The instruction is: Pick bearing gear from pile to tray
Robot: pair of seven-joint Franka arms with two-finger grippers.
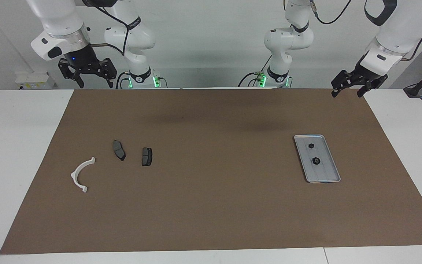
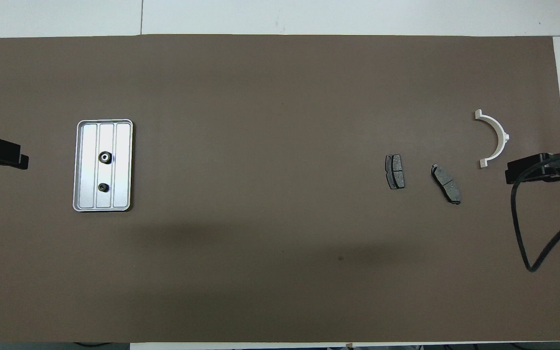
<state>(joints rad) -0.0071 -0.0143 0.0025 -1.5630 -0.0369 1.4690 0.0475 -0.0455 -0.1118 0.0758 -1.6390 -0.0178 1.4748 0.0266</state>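
Two gears in the tray, both hands raised and empty.

The table (image 1: 24, 154) carries a brown mat (image 1: 211, 205) that holds everything. The left hand (image 1: 347, 90) hangs high over the middle of the mat's short edge, at the left arm's end, fingers apart and holding nothing; the right hand (image 1: 88, 77) waits high over the middle of the short edge at the right arm's end, fingers apart too. The tray (image 1: 324, 176) lies flat toward the left arm's end. Toward the right arm's end lie the pile's parts, well apart from the tray: a white arc (image 1: 81, 175), then two pads (image 1: 119, 150) (image 1: 147, 156) side by side. Two small black gears (image 1: 316, 160) (image 1: 310, 146) sit in the tray, apart, one nearer the robots.
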